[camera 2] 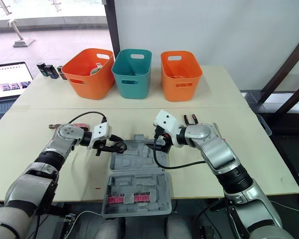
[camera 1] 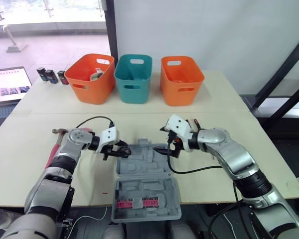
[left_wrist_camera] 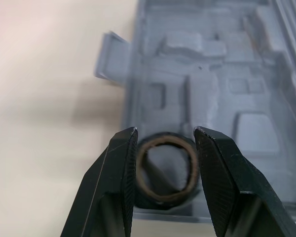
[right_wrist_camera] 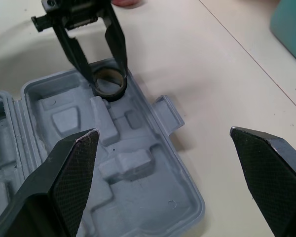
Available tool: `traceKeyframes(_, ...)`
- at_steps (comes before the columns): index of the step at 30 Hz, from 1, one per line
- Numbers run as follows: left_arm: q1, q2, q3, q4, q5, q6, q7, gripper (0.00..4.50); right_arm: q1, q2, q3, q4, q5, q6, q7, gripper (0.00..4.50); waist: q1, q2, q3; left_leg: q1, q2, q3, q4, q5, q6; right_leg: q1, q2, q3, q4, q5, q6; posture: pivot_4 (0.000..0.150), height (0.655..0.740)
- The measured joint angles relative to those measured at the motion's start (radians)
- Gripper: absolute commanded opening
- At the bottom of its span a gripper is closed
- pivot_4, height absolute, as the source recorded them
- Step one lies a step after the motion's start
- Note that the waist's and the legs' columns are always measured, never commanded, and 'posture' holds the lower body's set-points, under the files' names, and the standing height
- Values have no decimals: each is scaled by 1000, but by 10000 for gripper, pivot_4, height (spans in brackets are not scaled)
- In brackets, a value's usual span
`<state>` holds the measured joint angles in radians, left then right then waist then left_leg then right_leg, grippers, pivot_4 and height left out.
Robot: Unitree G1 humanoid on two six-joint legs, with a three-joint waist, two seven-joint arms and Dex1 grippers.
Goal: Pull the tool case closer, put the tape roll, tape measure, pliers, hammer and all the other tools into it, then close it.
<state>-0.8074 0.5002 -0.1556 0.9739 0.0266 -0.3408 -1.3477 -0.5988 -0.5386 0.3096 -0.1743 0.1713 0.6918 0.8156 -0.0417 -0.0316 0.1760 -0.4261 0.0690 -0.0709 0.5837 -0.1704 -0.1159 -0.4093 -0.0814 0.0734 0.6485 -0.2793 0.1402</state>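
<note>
The grey tool case (camera 1: 148, 160) lies open at the table's front middle, its moulded pockets bare except for a pink strip in the near half. My left gripper (camera 1: 120, 148) is part open around the dark tape roll (left_wrist_camera: 166, 171), which sits at the far left corner of the case's far half (right_wrist_camera: 138, 192). In the right wrist view the roll (right_wrist_camera: 108, 82) shows between the left fingers (right_wrist_camera: 117, 42). My right gripper (camera 1: 173, 147) hangs open over the far right part of the case with nothing in it. A pink-handled hammer (camera 1: 55, 147) lies on the table beside my left arm.
Three bins stand in a row at the back: orange (camera 1: 92, 78), teal (camera 1: 133, 78), orange (camera 1: 181, 80). A laptop (camera 1: 7, 85) and small black items (camera 1: 51, 75) sit at the far left. A black cable trails from my right wrist across the case.
</note>
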Motion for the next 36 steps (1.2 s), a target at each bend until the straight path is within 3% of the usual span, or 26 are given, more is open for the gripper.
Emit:
traceKeyframes(6,19,68,91,-104,-107,181,-8,18949,54,-42,-61,-36,21,-5,7,45000,-1,0,0,0,0,-1,0,0,0,0,0,0,0,0,0,1500,7400)
traceKeyframes(11,110,277,229,-260,-205,381,1,18949,235,-145,-278,-87,73,-9,2,45000,-2,0,0,1,0,0,-3,0,0,0,0,0,-1,-1,0,1500,7400)
traceKeyframes(14,303,380,309,-384,-253,478,11,18949,394,-193,-418,-122,110,-21,6,45000,-4,1,0,2,0,0,-4,0,0,0,0,0,-1,-2,-1,1500,7400)
traceKeyframes(19,618,511,458,-444,-287,509,26,42424,606,-209,-627,-134,164,-97,38,45000,-2,1,1,3,1,0,-4,0,0,0,-1,0,-1,-5,-9,1500,7400)
traceKeyframes(20,670,536,502,-419,-293,495,36,44314,653,-211,-671,-138,176,-126,55,45000,0,0,1,4,1,0,-3,0,0,1,-1,0,-1,-5,-10,1500,7400)
traceKeyframes(23,776,603,612,-288,-293,434,76,44314,769,-228,-798,-101,192,-200,101,45000,1,0,0,5,0,2,-3,-1,-1,2,-2,0,-4,-6,-10,1500,7400)
traceKeyframes(28,806,653,668,-124,-292,319,124,44314,860,-277,-926,16,205,-302,179,45000,1,-1,0,6,0,6,-6,-1,-2,1,-5,0,-9,-5,-11,1500,7400)
traceKeyframes(36,806,644,679,-81,-299,266,122,44314,878,-284,-917,78,204,-368,192,45000,-3,0,0,6,0,8,-7,-1,-2,2,-5,1,-10,-5,-12,1500,7400)
